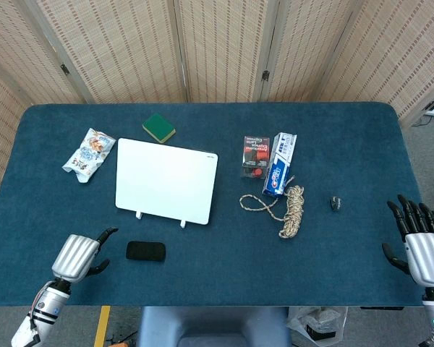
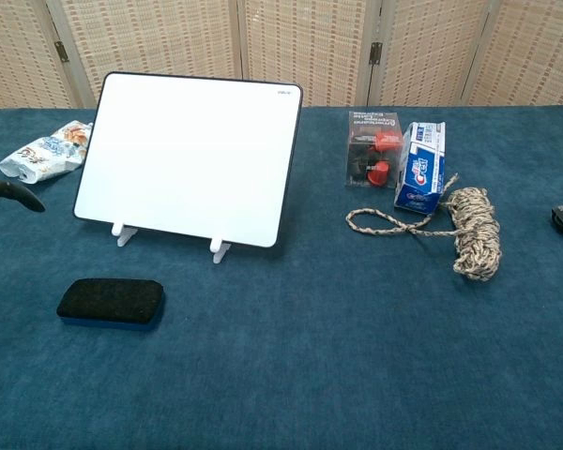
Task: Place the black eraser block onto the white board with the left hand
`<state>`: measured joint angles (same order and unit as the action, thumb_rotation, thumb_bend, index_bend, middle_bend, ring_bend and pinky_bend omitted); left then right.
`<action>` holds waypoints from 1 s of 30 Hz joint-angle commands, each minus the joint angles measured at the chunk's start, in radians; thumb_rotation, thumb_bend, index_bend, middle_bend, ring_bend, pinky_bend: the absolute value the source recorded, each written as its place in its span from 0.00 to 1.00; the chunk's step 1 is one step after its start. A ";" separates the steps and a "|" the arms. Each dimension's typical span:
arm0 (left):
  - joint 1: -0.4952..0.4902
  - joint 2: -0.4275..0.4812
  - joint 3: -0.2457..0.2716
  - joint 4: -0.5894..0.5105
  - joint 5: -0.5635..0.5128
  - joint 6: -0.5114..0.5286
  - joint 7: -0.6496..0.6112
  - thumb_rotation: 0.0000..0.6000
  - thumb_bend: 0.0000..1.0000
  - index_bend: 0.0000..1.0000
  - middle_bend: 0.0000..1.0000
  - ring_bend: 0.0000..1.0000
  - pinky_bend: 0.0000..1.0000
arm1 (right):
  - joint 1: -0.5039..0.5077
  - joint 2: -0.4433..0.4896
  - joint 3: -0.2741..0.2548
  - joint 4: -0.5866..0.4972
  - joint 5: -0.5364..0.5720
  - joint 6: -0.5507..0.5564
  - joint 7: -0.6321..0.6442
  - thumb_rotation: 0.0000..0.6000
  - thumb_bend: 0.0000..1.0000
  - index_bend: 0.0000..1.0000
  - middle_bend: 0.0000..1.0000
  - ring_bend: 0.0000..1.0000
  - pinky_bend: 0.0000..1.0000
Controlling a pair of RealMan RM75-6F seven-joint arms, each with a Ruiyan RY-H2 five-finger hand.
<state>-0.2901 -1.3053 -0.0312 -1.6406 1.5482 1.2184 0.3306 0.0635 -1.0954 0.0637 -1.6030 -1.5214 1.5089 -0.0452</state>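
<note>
The black eraser block [image 1: 145, 251] [image 2: 111, 301] lies flat on the blue table, just in front of the white board [image 1: 166, 180] [image 2: 189, 157], which stands tilted on small white feet. My left hand [image 1: 79, 255] hovers a short way left of the eraser, apart from it, with its fingers spread and nothing in them. In the chest view only the dark fingertips [image 2: 9, 192] of that hand show at the left edge. My right hand [image 1: 422, 246] hovers at the table's right front corner, fingers apart and empty.
A snack packet [image 1: 89, 153] lies left of the board and a green sponge [image 1: 158, 127] behind it. Right of the board are a red-and-black box [image 1: 255, 156], a toothpaste box [image 1: 280, 164], a coiled rope [image 1: 290, 208] and a small dark object [image 1: 335, 203].
</note>
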 commanded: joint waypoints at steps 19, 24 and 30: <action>-0.121 -0.121 -0.016 -0.038 -0.260 -0.200 0.120 1.00 0.27 0.24 1.00 0.99 1.00 | -0.008 0.004 -0.006 0.007 -0.024 0.021 0.022 1.00 0.37 0.00 0.00 0.00 0.01; -0.132 -0.135 -0.020 -0.011 -0.267 -0.201 0.089 1.00 0.27 0.26 1.00 0.99 1.00 | -0.007 0.002 -0.008 0.007 -0.026 0.019 0.014 1.00 0.37 0.00 0.00 0.00 0.01; -0.139 -0.136 -0.019 0.008 -0.267 -0.198 0.048 1.00 0.27 0.28 1.00 0.99 1.00 | -0.007 0.001 -0.006 0.006 -0.023 0.019 0.013 1.00 0.37 0.00 0.00 0.00 0.01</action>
<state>-0.4276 -1.4396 -0.0512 -1.6367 1.2814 1.0204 0.3839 0.0563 -1.0949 0.0579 -1.5969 -1.5446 1.5278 -0.0323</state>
